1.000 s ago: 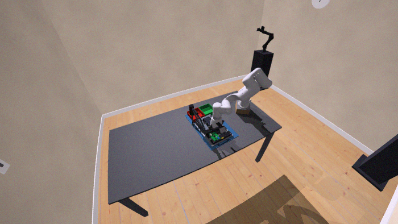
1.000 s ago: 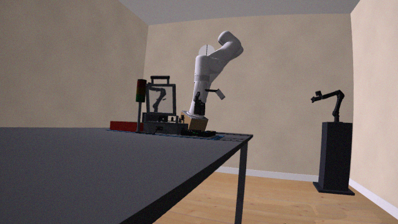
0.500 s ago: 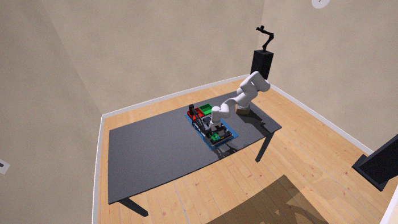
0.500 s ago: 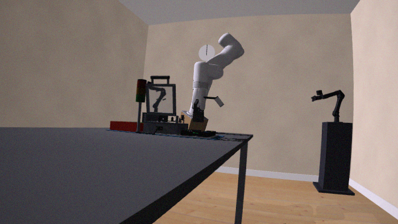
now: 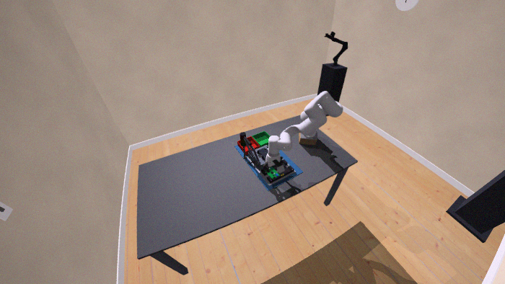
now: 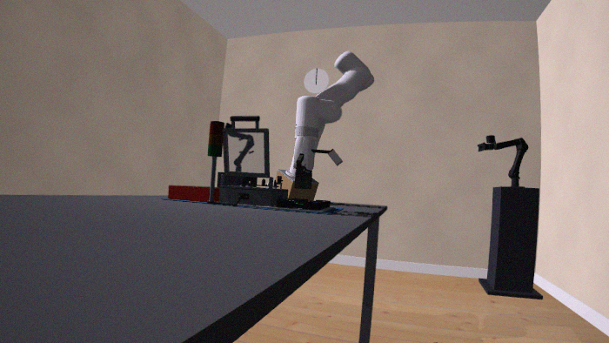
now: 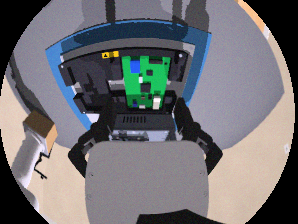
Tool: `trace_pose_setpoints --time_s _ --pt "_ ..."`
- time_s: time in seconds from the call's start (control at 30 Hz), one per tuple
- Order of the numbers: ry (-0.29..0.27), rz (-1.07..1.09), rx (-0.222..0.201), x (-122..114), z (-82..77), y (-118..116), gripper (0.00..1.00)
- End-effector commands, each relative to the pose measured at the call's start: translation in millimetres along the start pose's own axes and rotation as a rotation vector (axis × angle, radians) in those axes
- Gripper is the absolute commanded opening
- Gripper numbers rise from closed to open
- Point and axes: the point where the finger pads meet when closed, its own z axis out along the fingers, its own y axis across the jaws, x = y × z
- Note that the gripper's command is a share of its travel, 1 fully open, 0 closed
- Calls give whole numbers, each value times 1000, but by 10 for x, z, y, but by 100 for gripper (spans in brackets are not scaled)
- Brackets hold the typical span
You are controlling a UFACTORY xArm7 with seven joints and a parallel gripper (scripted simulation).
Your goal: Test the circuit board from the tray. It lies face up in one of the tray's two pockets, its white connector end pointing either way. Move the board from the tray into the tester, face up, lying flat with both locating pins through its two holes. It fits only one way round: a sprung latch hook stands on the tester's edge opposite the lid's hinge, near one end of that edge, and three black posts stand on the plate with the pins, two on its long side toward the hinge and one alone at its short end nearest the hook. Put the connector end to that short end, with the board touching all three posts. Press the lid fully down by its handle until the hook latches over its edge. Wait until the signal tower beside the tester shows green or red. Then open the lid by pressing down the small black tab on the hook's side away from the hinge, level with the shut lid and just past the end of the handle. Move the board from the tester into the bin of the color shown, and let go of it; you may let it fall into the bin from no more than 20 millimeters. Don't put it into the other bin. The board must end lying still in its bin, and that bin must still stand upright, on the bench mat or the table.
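The black two-finger gripper [image 7: 143, 137] hangs with its jaws spread wide and nothing between them, above the green rectangular circuit board [image 7: 144, 83], which lies flat in the dark tray [image 7: 89, 72] on the blue mat [image 7: 63, 52]. My worry is that a slightly off-centre descent puts a fingertip on the tray wall or tilts the board in its pocket. The tester's upright clear lid [image 6: 245, 150] stands near the arm and could be clipped.

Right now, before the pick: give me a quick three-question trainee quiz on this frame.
1. True or false: the tester lid stands raised, not latched.
2. Where is the circuit board? A) in the tray; B) on the tester's plate; C) between the fingers.
3. Fill in: the gripper hangs above the board with its fingers ____, holding nothing.

Key: 1 true. 2 A. 3 open.
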Motion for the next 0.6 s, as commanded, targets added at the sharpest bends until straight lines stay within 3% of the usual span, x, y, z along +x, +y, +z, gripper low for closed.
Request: trace_pose_setpoints --time_s 0.0,0.37,0.57 --pt "1 1 -3 -4 72 14 100" --pt "1 1 -3 -8 299 17 100" --pt "1 1 -3 -9 348 18 100"
